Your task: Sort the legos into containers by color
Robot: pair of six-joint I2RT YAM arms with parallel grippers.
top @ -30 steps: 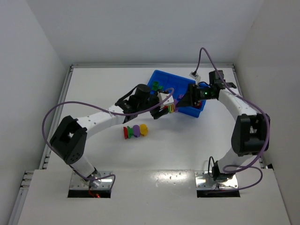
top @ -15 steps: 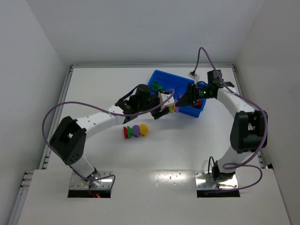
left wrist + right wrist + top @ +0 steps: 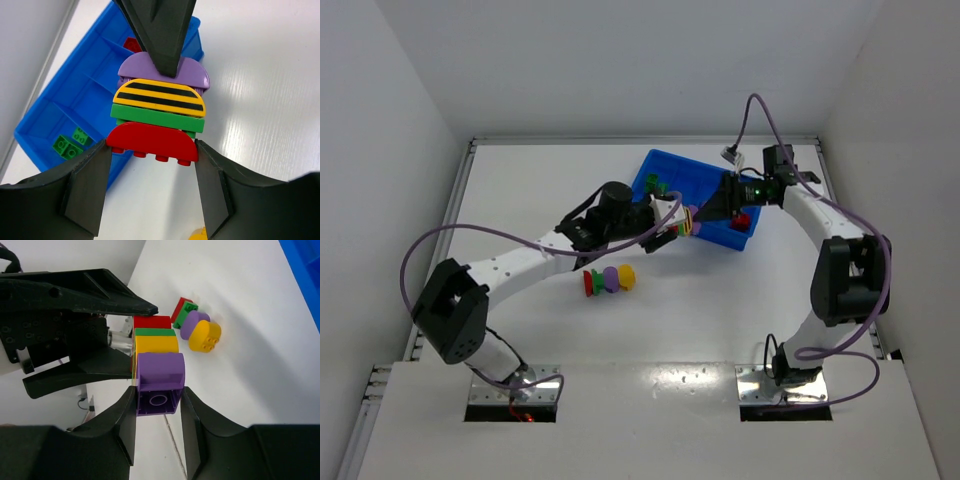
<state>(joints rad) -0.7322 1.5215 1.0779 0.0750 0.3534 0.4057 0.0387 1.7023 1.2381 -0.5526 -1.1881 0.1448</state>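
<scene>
Top cam sat above and behind the bases [image 3: 515,385], looking down on whole table [image 3: 720,310]. Left wrist cam was tight on four-colour brick stack [image 3: 159,117], blue bin [image 3: 85,90] behind. Right wrist cam faced same stack from opposite end.

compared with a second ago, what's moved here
The left arm swung its elbow out leftward, and the lego stack edged toward the blue bin. The left end effector stays shut on one end and the right end effector has just closed on the other. The loose legos and the bin did not move.
</scene>
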